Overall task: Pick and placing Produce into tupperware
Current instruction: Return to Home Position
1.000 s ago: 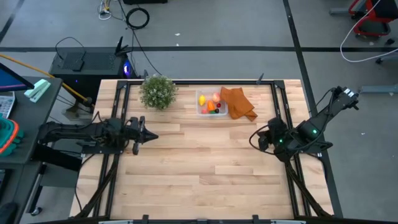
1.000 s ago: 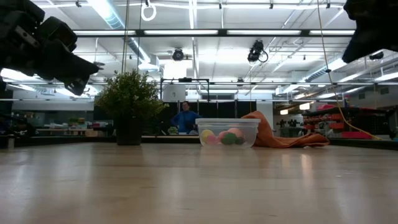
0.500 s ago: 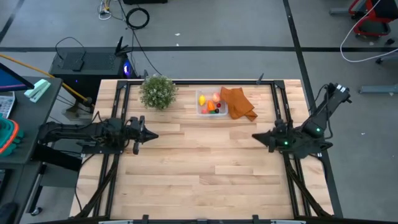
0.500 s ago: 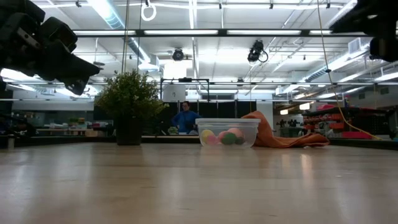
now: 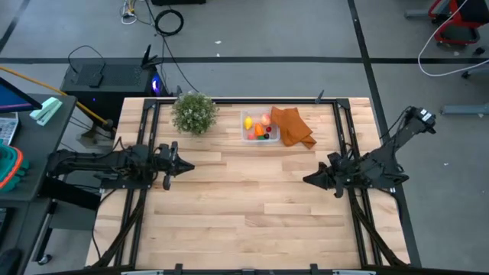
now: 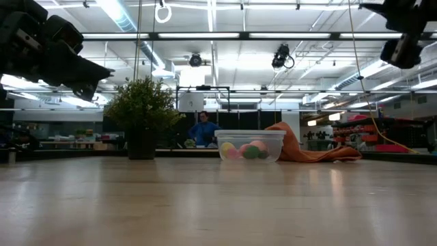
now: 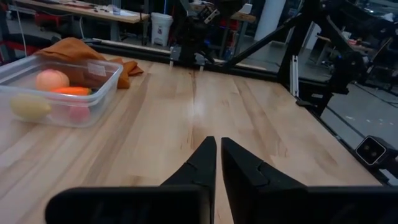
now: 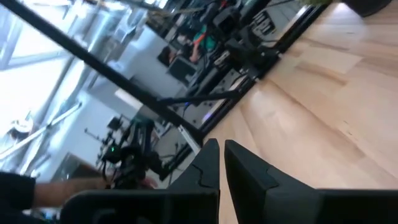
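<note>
The packing looks finished, and the step in hand is the retreat to rest: both arms hang above the boards, well apart from the box. The left gripper (image 5: pixel 186 166) is near the table's (image 5: pixel 244 214) left edge, about halfway along it. Its fingers are drawn together to a thin slit and hold nothing, as the left wrist view shows. The right gripper (image 5: pixel 308 180) is opposite it near the right edge, its fingers likewise almost touching and empty. The tupperware (image 5: pixel 260 129) sits by the middle of the far edge, between the potted plant (image 5: pixel 194 111) towards the far left corner and the orange cloth (image 5: pixel 293 126), which lies against the box's right side. I count one box, and inside it one lemon (image 5: pixel 247 121), one peach (image 5: pixel 266 119), one carrot (image 5: pixel 260 131) and two small red or pink fruits. A dark speck beside the carrot may be a berry, but it is too small to be sure. That makes five pieces for certain and perhaps more, and I see no produce lying outside the box. There is also one cloth, one plant, two arms, and one person (image 6: pixel 203 130) in the room beyond the table. As I judge it, the next move calls for no grasp. Each arm need only fold in over its own side and settle, with the right one kept clear of the cloth and box.
</note>
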{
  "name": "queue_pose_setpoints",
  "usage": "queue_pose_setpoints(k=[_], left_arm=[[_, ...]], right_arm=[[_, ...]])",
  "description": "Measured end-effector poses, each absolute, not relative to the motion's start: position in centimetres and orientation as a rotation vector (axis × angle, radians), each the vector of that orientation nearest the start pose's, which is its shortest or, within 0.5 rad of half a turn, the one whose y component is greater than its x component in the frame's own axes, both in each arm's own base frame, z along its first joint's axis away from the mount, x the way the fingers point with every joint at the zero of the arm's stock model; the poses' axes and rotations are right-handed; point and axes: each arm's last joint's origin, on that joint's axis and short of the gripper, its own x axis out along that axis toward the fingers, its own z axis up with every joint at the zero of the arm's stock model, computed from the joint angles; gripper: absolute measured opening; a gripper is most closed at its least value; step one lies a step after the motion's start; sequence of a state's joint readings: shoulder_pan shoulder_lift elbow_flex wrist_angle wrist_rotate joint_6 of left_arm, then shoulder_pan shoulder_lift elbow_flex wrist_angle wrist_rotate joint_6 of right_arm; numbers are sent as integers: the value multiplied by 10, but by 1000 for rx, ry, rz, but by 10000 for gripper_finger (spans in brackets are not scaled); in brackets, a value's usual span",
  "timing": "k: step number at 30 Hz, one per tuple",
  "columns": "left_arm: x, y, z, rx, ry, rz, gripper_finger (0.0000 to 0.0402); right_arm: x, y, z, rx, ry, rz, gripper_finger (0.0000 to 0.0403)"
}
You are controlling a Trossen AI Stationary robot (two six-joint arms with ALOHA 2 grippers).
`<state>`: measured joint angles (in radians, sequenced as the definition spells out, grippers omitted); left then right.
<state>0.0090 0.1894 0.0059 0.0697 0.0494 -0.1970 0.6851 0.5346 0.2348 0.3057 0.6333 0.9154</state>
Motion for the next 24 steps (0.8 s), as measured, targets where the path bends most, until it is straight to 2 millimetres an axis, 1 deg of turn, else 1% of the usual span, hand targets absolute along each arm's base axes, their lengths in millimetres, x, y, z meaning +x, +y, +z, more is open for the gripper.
queue_pose_setpoints(k=[4, 8, 11, 15, 19, 24], left_arm=[[109, 0, 157, -200, 112, -29, 23], [109, 0, 157, -200, 109, -29, 26], [109, 0, 158, -200, 107, -29, 31], [109, 0, 158, -200, 104, -28, 36], [109, 0, 158, -200, 103, -27, 32], [109, 0, 158, -199, 103, -27, 24]], right_arm=[[123, 65, 221, 868, 46, 84, 0], [126, 55, 217, 831, 7, 92, 0], [125, 47, 208, 823, -37, 72, 0], [121, 41, 200, 845, -117, 107, 0], [118, 36, 191, 844, -133, 105, 0], [117, 31, 192, 801, -157, 109, 0]])
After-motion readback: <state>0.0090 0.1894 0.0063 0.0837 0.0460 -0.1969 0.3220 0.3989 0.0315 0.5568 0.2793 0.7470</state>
